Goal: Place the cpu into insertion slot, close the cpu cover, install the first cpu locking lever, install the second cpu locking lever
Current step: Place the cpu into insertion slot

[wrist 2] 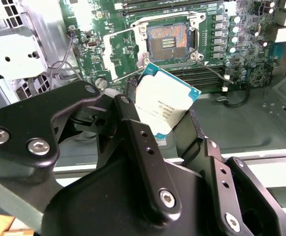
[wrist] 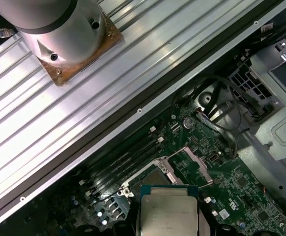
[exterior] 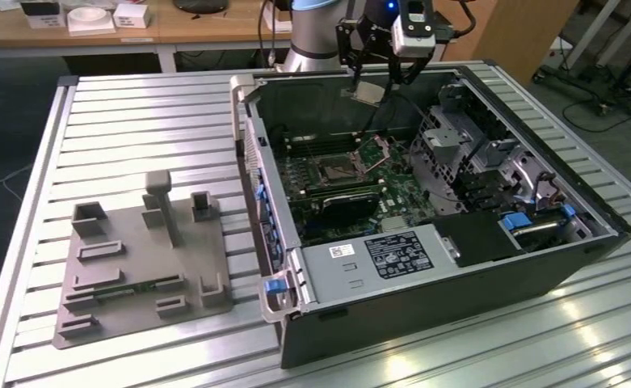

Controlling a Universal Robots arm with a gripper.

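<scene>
Slotted grey fixture plate [exterior: 143, 275] lies on the ribbed metal table [exterior: 132, 105] at the exterior view's left. To its right sits the open computer case [exterior: 423, 311], which holds the green motherboard [exterior: 396, 190] and, at its near end, a white-labelled grey power box [exterior: 385, 255]. On the board the socket [wrist 2: 168, 40] lies uncovered, with the cpu cover [exterior: 381, 151] tilted up beside it. Above the case's far rim hangs the gripper [exterior: 365, 85]. Its black fingers [wrist 2: 133, 123] are clamped on opposite edges of the cpu [wrist 2: 165, 105], which is held tilted in the air over the board, apart from the socket.
</scene>
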